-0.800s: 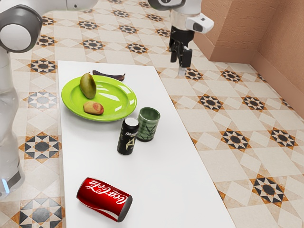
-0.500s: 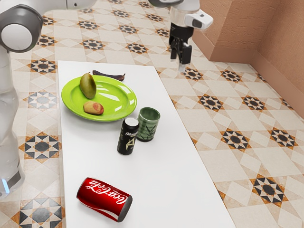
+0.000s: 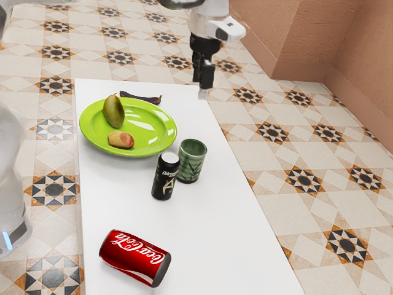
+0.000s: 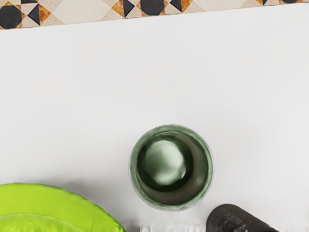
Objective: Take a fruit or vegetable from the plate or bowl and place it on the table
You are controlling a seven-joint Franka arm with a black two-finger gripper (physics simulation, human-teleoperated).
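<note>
White table [image 3: 209, 239], olive mango [image 3: 113, 112], reddish yellow fruit [image 3: 120, 140]

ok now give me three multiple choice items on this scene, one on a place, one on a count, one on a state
1. Where is the black can?
a) on the plate
b) beside the green cup
c) inside the cup

2. How many pieces of produce are on the plate?
a) one
b) two
c) four

3. How is the red can?
a) on its side
b) upright

1 b: it stands next to the cup
2 b: a greenish-brown piece and a reddish one
3 a: its long side rests on the table
</note>
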